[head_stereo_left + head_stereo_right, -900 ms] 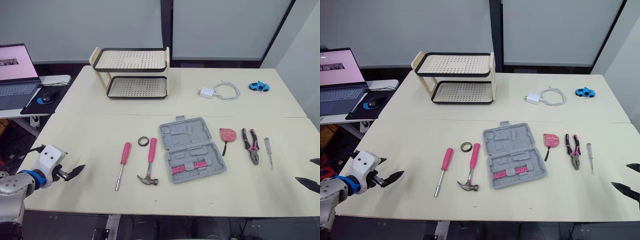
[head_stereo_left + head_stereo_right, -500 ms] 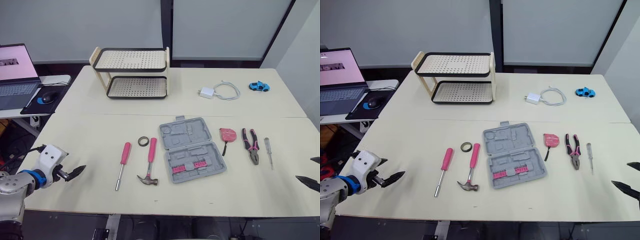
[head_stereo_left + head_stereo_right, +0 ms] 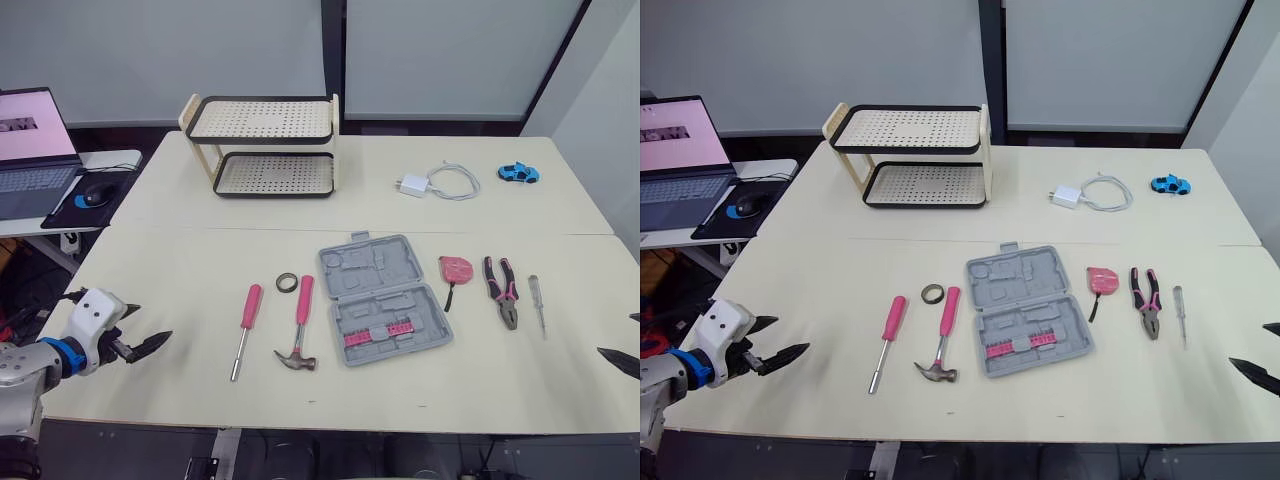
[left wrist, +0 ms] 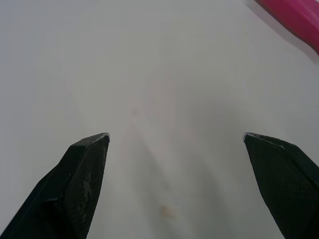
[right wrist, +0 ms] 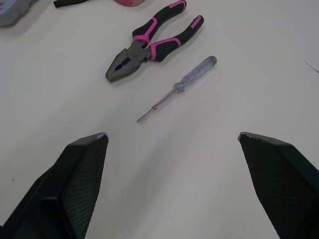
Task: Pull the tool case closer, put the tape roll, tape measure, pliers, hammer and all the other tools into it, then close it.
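The grey tool case (image 3: 385, 298) lies open at mid-table, with a row of pink bits in its near half. To its left lie the pink-handled hammer (image 3: 300, 325), a pink screwdriver (image 3: 243, 330) and the small tape roll (image 3: 286, 283). To its right lie the pink tape measure (image 3: 455, 268), the pliers (image 3: 502, 290) and a clear tester screwdriver (image 3: 537, 304). My left gripper (image 3: 148, 326) hovers open near the table's front left edge, well left of the pink screwdriver. My right gripper (image 3: 618, 338) is open at the front right, short of the pliers (image 5: 149, 47) and the tester screwdriver (image 5: 179, 87).
A two-tier perforated rack (image 3: 265, 145) stands at the back left. A white charger with its cable (image 3: 437, 183) and a blue toy car (image 3: 518, 172) lie at the back right. A laptop (image 3: 30, 150) and a mouse (image 3: 95, 192) sit on a side desk to the left.
My left arm has drawn back slightly to the left. My right gripper has slipped a little further toward the right edge. The tools have not moved.
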